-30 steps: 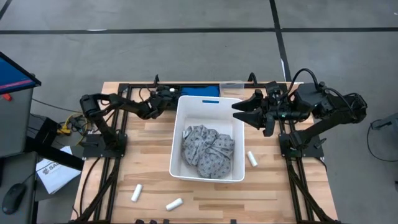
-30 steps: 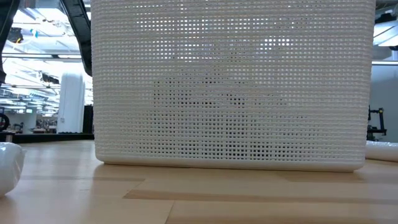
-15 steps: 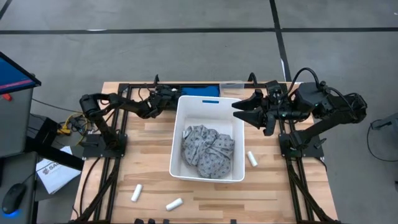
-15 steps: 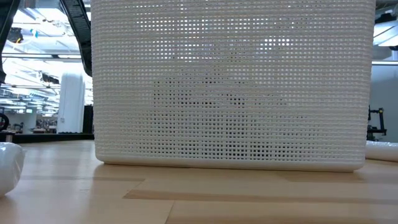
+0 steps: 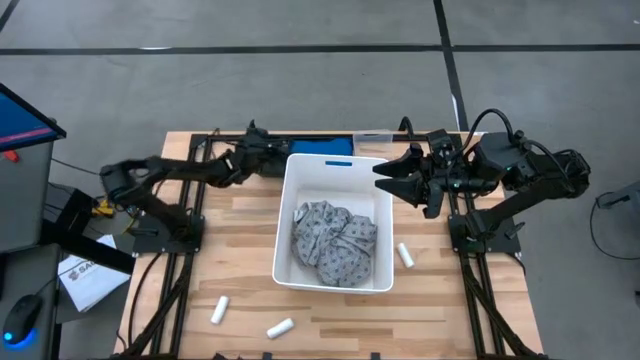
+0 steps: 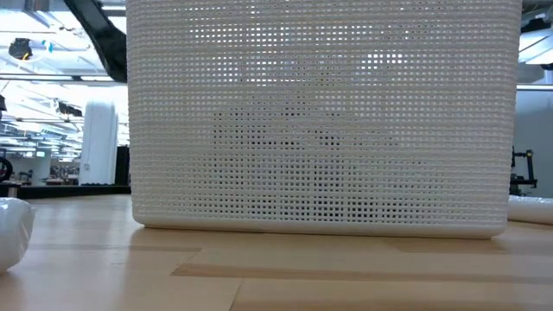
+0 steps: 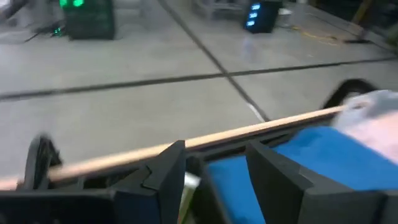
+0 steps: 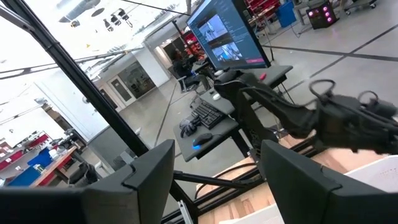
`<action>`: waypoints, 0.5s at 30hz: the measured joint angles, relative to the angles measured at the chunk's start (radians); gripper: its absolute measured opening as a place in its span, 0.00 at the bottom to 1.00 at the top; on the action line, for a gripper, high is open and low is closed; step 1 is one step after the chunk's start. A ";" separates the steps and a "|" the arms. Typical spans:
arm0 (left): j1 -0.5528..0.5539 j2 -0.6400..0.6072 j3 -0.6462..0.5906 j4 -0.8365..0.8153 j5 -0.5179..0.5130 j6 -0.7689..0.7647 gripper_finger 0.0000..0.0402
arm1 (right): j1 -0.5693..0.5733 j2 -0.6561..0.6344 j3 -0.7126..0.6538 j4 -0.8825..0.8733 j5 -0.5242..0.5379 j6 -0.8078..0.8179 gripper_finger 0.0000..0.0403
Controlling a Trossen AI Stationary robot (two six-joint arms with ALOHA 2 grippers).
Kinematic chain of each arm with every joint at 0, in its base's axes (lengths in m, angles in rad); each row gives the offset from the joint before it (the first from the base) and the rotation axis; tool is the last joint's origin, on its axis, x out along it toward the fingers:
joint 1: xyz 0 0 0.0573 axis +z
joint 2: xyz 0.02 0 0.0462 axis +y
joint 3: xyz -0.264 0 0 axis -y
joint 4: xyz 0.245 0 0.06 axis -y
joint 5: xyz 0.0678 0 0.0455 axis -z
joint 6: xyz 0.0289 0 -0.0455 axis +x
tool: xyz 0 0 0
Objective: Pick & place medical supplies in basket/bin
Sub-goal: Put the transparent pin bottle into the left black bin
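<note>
A: Three rolls are seen from above on the table (image 5: 240, 215), outside the tub (image 5: 286, 210): one (image 5: 405, 255) just right of it, two (image 5: 219, 309) (image 5: 279, 327) near the front edge. The cloth (image 5: 333, 243) is bunched inside.

B: Grippers?

A: Right gripper (image 5: 384, 178) is held open over the tub's right rim. Left gripper (image 5: 268, 146) sits by the far-left corner.

B: Low view?

A: Tub's mesh wall (image 6: 320, 121) fills it; roll (image 6: 15, 229) at left.

B: Wrist views?

A: Left fingers (image 7: 163, 180) are parted, empty. Right fingers (image 8: 146, 177) are spread wide, w/ nothing held.
</note>
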 joint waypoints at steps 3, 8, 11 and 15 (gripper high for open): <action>0.000 -0.122 0.000 -0.163 0.078 0.009 0.39 | 0.000 0.000 0.000 0.000 0.000 -0.004 0.58; -0.029 -0.340 0.000 -0.548 0.231 -0.073 0.38 | 0.000 0.000 0.000 0.001 0.000 -0.013 0.58; -0.082 -0.464 0.000 -0.780 0.321 -0.142 0.37 | 0.000 0.000 0.000 0.003 0.000 -0.023 0.58; -0.198 -0.601 0.000 -0.987 0.429 -0.249 0.37 | 0.000 0.000 0.000 0.023 0.000 -0.049 0.58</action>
